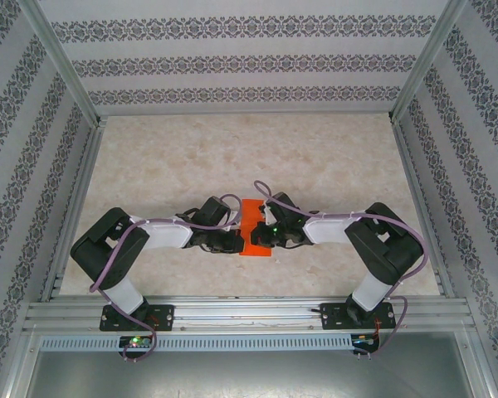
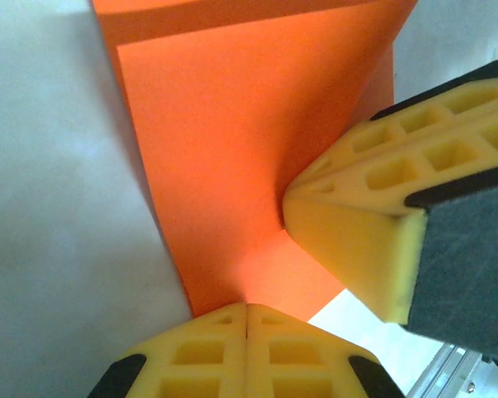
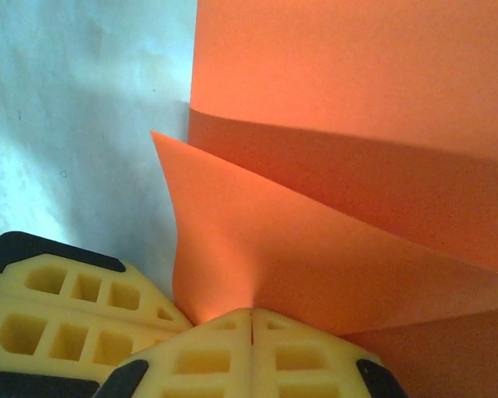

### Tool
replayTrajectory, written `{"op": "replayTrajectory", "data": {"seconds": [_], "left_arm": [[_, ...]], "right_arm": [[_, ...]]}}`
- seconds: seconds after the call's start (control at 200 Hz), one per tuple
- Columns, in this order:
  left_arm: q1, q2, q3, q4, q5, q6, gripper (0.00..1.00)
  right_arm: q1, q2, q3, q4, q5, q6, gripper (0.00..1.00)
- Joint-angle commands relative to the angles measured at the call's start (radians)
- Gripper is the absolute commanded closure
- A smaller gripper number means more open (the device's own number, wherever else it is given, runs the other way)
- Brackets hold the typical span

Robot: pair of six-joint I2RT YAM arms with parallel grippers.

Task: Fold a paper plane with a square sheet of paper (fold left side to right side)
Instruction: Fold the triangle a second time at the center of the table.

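Left wrist: sheet [image 2: 232, 149] cut off @ top.

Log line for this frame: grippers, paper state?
left gripper: shut on thin orange-red square paper sheet | right gripper: shut on same sheet | sheet: one layer raised above beige table, not creased flat
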Motion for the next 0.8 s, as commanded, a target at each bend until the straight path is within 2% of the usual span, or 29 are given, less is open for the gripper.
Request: {"op": "replayTrajectory", "data": {"seconds": [0.0, 0.645, 0.794], "left_arm": [[-0.008, 0.049, -0.031, -0.118, -0.099, 0.012, 1.0], [-0.008, 0.039, -0.046, -0.106, -0.094, 0.005, 1.0], [-0.009, 0.033, -0.043, -0.091, -0.08, 0.001, 1.0]], "right_arm": [[-0.058, -0.002, 0.011, -0.078, 0.081, -0.045, 1.0], [-0.264, 0.02, 0.044, -0.157, 0.062, -0.171, 1.0], [-0.283, -0.024, 0.067, -0.192, 0.055, -0.188, 1.0]]}}
